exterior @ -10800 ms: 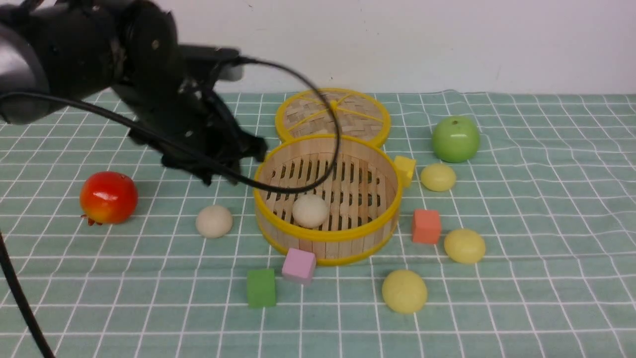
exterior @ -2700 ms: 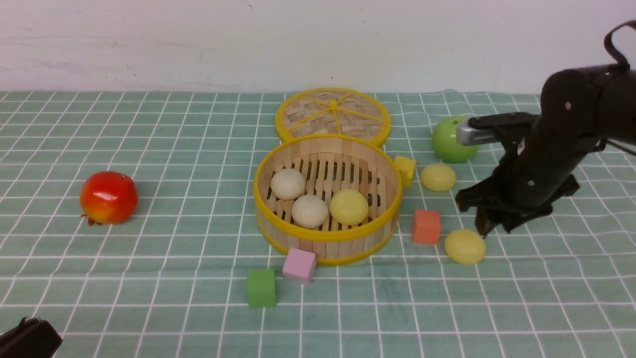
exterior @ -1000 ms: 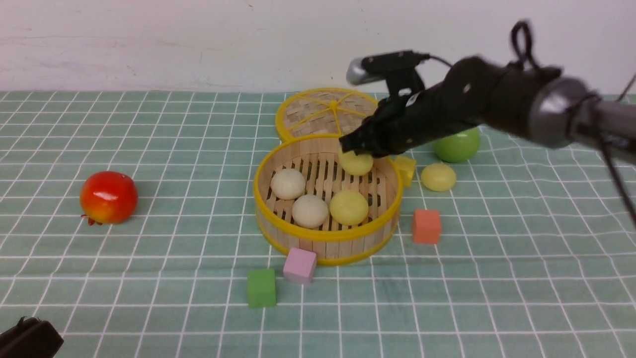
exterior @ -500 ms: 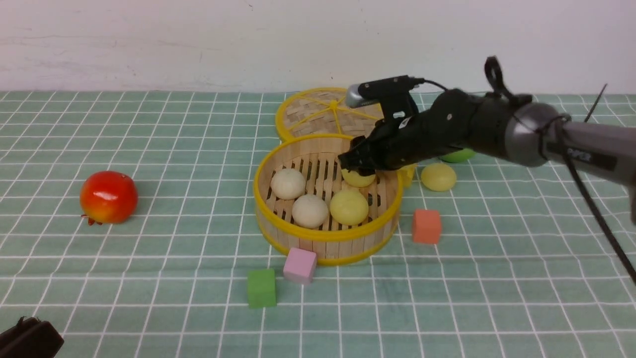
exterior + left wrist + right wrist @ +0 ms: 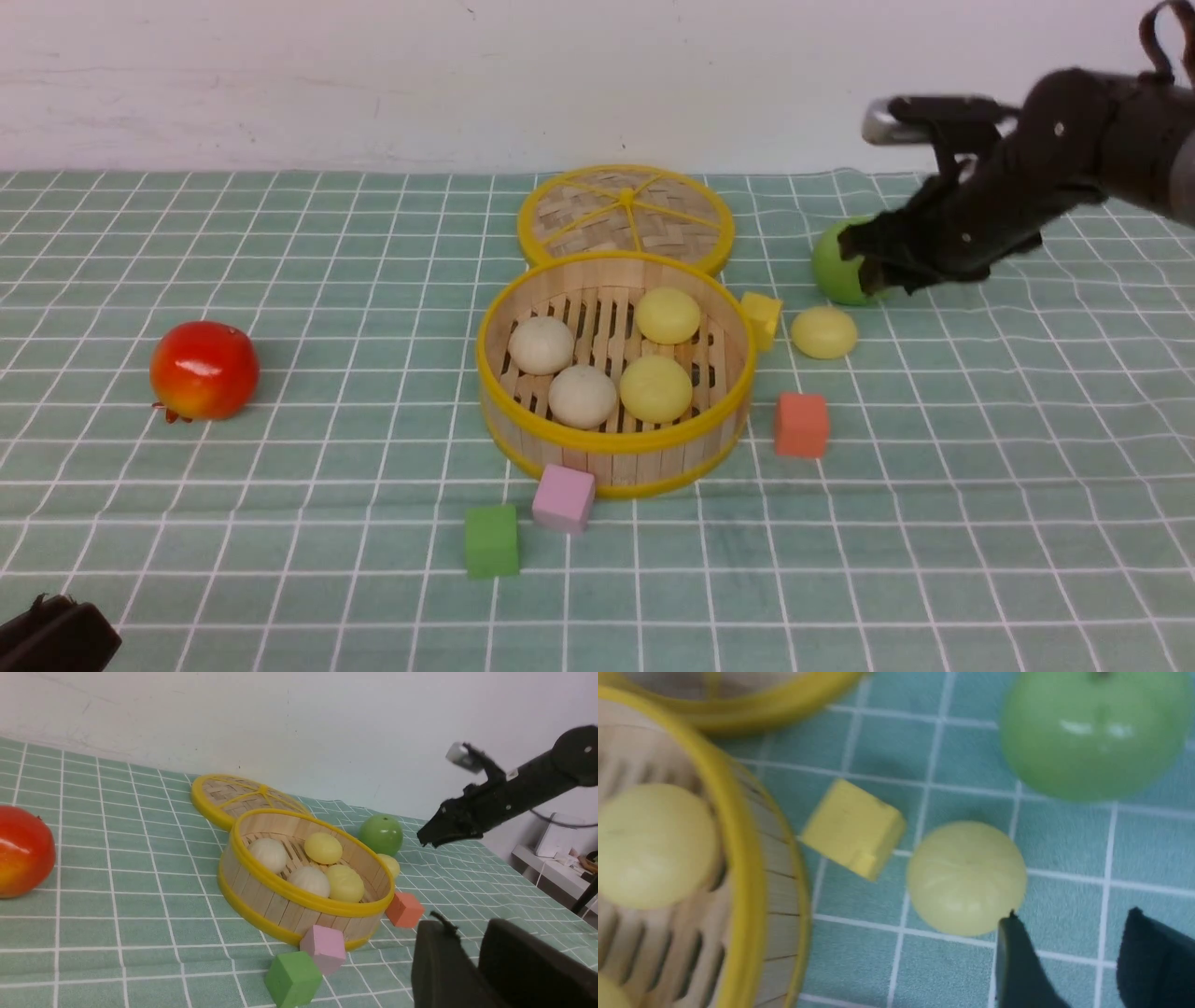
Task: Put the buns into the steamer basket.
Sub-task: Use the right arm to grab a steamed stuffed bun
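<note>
The steamer basket (image 5: pixel 607 444) stands mid-table and holds two off-white buns (image 5: pixel 541 345) (image 5: pixel 582 396) and two pale yellow buns (image 5: pixel 656 388) (image 5: pixel 667 315). One more pale yellow bun (image 5: pixel 822 332) lies on the cloth to the basket's right, beside a yellow cube. My right gripper (image 5: pixel 873 269) hangs open and empty above the cloth, just behind and right of that bun and in front of the green apple (image 5: pixel 834 271). In the right wrist view the bun (image 5: pixel 966 877) lies just beside my open gripper (image 5: pixel 1071 914). My left gripper (image 5: pixel 467 927) is at the near left corner, empty, with a narrow gap.
The flat woven lid (image 5: pixel 625 215) lies behind the basket. A yellow cube (image 5: pixel 762 317) sits just off the basket's right side. An orange cube (image 5: pixel 801 425), a pink cube (image 5: pixel 562 497) and a green cube (image 5: pixel 491 539) lie round its front. A red fruit (image 5: pixel 203 370) sits far left.
My right gripper let go of a pale yellow bun at the back of the basket, then rose and moved right to the green apple. The left arm has moved to the near left corner.
</note>
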Controlling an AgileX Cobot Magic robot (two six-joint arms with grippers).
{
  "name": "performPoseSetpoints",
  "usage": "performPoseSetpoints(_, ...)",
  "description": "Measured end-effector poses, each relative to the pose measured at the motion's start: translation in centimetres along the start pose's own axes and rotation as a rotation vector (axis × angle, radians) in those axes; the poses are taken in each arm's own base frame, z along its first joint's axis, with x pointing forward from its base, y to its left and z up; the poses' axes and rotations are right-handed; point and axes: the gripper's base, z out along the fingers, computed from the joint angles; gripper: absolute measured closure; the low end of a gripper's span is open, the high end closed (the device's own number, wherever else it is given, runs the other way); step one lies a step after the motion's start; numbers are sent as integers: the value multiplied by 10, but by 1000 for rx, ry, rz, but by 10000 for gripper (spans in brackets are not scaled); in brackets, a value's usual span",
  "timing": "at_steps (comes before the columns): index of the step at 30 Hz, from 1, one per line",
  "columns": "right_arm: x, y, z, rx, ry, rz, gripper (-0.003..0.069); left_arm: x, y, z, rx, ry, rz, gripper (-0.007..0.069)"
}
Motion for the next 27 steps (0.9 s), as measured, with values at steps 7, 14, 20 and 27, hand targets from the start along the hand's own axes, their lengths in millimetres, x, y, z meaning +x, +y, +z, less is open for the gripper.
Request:
performPoseSetpoints(7,-3,3,11,-43,-61,-23,409,0,0,0,0,0,0,487)
performPoseSetpoints(14,4,-2,38,-42,-70,-9,409,0,0,0,0,0,0,480)
performPoseSetpoints(20,4,-1,43,-65,-84,31,409,0,0,0,0,0,0,476)
performPoseSetpoints(27,-11,3,42,-87,-116,15,400,0,0,0,0,0,0,469)
